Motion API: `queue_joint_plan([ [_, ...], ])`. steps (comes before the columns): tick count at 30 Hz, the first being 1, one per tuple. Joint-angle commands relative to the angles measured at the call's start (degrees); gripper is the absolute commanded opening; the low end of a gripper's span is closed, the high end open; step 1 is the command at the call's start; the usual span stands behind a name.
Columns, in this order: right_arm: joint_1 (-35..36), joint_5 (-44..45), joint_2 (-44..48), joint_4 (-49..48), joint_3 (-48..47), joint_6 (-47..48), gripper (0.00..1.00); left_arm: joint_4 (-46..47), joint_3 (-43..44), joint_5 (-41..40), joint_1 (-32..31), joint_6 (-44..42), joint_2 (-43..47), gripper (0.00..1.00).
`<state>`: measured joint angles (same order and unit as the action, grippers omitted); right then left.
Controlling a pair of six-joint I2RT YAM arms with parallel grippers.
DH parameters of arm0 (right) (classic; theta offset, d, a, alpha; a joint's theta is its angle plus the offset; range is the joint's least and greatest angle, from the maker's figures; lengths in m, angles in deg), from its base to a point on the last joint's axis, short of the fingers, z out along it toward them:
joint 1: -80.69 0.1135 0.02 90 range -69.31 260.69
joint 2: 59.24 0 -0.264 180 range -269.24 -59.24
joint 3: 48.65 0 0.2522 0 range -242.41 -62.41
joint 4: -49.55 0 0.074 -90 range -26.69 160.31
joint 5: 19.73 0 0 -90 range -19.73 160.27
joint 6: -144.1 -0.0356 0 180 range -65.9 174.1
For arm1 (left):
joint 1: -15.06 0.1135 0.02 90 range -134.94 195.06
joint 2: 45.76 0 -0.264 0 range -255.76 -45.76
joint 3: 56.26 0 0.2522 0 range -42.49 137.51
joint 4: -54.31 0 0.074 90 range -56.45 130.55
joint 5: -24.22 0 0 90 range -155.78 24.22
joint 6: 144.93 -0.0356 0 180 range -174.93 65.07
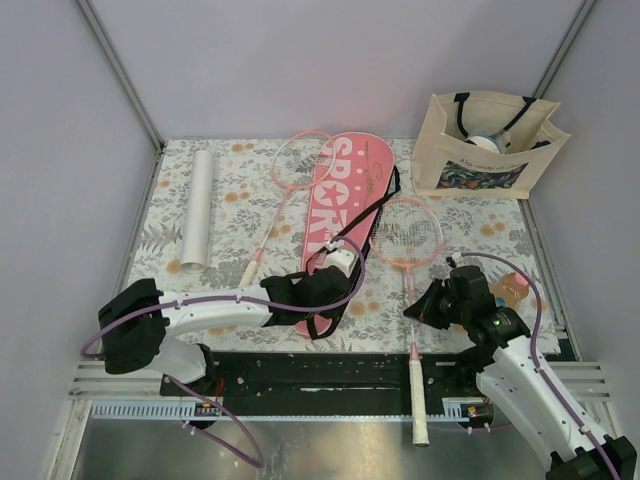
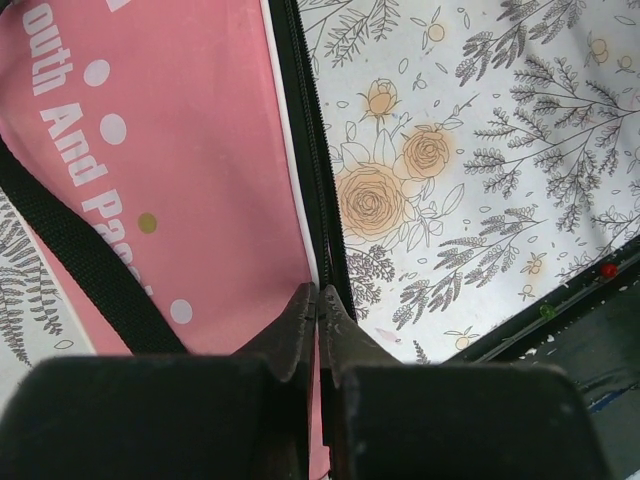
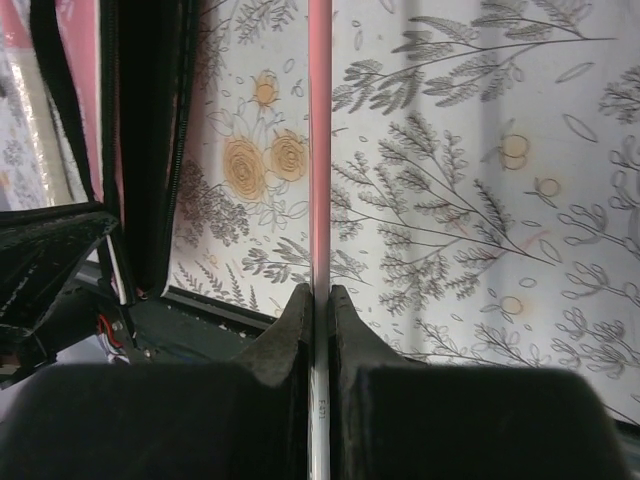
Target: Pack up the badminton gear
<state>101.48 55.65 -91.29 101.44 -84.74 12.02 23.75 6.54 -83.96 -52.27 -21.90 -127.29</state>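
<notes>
The pink "SPORT" racket cover (image 1: 345, 215) lies in the middle of the floral mat, its black strap (image 2: 80, 260) across it. My left gripper (image 1: 328, 287) is shut on the cover's zip edge near its near end; in the left wrist view (image 2: 318, 300) the jaws pinch that edge. One pink racket (image 1: 408, 232) lies right of the cover, its white handle (image 1: 418, 400) over the front rail. My right gripper (image 1: 415, 305) is shut on its shaft (image 3: 320, 150). The second racket (image 1: 298, 160) lies left of the cover. A white tube (image 1: 197, 208) lies at far left.
A beige tote bag (image 1: 485, 145) stands at the back right corner. A small peach bottle (image 1: 510, 290) lies by my right arm. The black front rail (image 1: 330, 370) runs along the mat's near edge. The cover's open black edge (image 3: 150, 150) shows in the right wrist view.
</notes>
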Motion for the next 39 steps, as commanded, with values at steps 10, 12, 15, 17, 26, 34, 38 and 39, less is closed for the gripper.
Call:
queue_joint_plan([
  [10, 3.5, -8.2, -2.8, -18.0, 2.9, -4.0, 0.0, 5.3, -3.1, 5.2, -0.2, -0.3, 4.0, 0.0],
  [12, 4.0, -8.6, -4.7, -21.3, 3.7, -5.1, 0.0, 6.4, -3.9, 6.0, -0.2, -0.3, 4.5, 0.0],
  [15, 4.6, -8.7, -7.4, -26.8, 4.3, -6.3, 0.0, 7.3, -4.4, 7.1, -0.2, -0.2, 5.1, 0.0],
  [17, 4.9, -8.1, -9.2, -30.6, 4.3, -6.9, 0.0, 7.4, -4.6, 7.9, -0.2, -0.2, 5.6, 0.0],
  [26, 6.4, -3.9, -25.1, -55.9, 4.3, -10.9, 0.0, 10.0, -7.7, 12.2, -0.2, 2.4, 8.8, 0.0],
  [34, 7.6, 1.2, -42.4, -72.2, -0.4, -13.5, 0.0, 14.3, -11.0, 16.0, -0.2, 6.2, 11.0, 0.0],
  [38, 8.4, 2.9, -51.3, -81.2, -3.5, -15.7, 0.0, 16.5, -12.5, 17.8, -0.2, 9.1, 11.8, 0.0],
  [39, 8.6, 3.6, -53.7, -82.8, -4.3, -16.3, 0.0, 16.5, -13.1, 17.9, -0.2, 9.8, 12.3, 0.0],
])
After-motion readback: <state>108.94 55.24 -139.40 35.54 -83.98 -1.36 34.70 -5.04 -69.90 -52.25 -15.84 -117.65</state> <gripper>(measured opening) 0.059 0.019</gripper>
